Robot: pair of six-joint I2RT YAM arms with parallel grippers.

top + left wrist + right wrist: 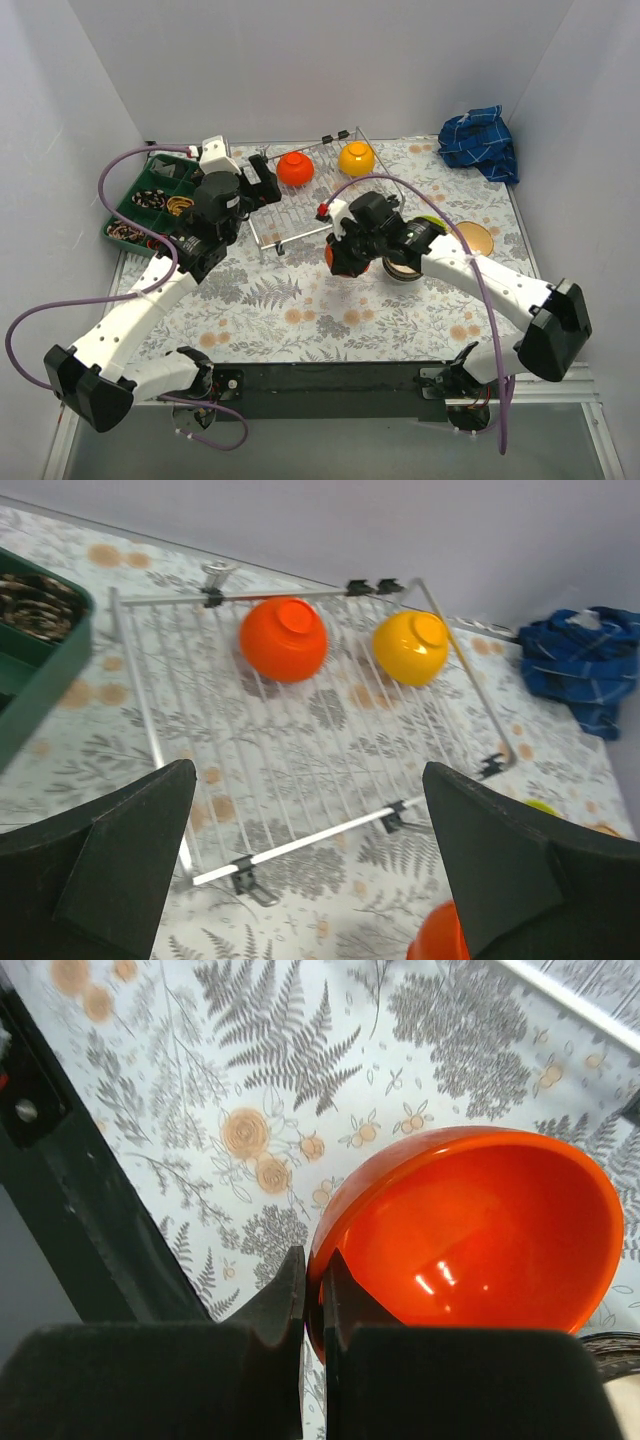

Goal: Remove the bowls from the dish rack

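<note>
Dish rack lies directly ahead of the left pincer, whose jaws stand wide apart and hold nothing. Two bowls sit at the rack's far end, beyond that pincer: a red-orange bowl and a yellow bowl, both mouth-down on the wires and untouched.

The right pincer is clamped on the rim of a third, orange bowl. One finger is inside the wall and one outside. This bowl is outside the rack, over the floral table, just short of the rack's near edge.

Assessment: unloading is partly done. One bowl is out but not yet released, and two have yet to be lifted.

Limits of view:
- Whether the held bowl touches the table cannot be told.
- Beside the right pincer, a yellow-green item and a tan round item are partly covered by the arm. They may be bowls already unloaded, but this is not confirmed.
- A dark-rimmed object is cut off at the right wrist view's edge and cannot be identified.
- The left wrist view is soft, so the rack clips are indistinct.
</note>
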